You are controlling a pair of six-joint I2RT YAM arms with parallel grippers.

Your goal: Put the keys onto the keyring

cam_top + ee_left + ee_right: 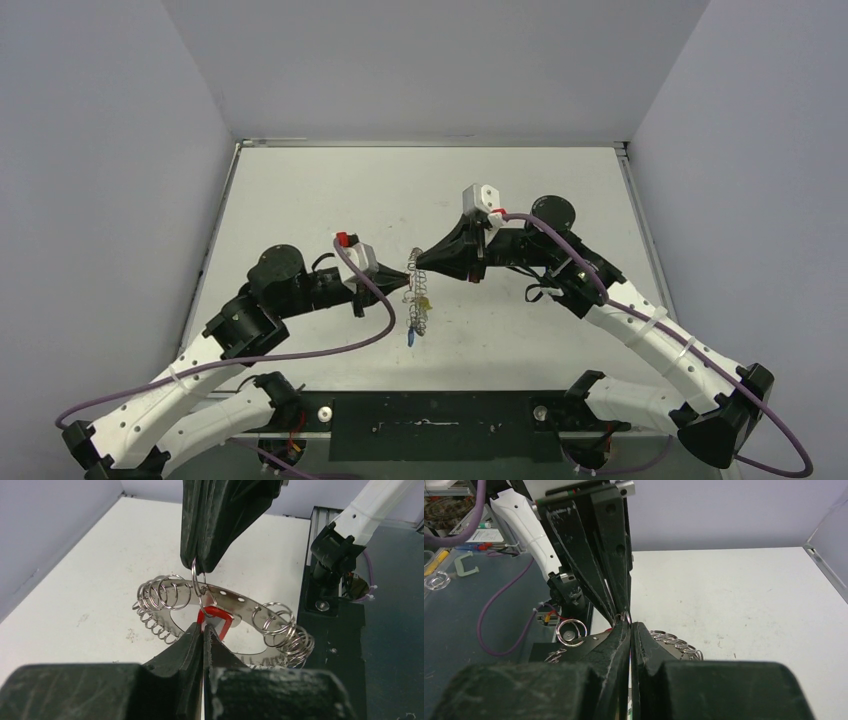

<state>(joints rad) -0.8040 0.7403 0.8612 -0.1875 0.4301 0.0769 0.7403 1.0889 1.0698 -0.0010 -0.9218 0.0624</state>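
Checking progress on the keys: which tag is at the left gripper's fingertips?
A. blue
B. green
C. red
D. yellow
C: the left wrist view shows the red tag right at the closed tips of the left gripper, in front of the keyring.

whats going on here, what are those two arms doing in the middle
Both arms meet in the middle and hold the keyring up between them. The right gripper has its jaws shut on one of the small wire loops at the ring's edge. The left gripper is shut on what looks like the red tag of a key, right at that loop. A blue tag hangs below the ring. Whether the red key is threaded on yet cannot be told.
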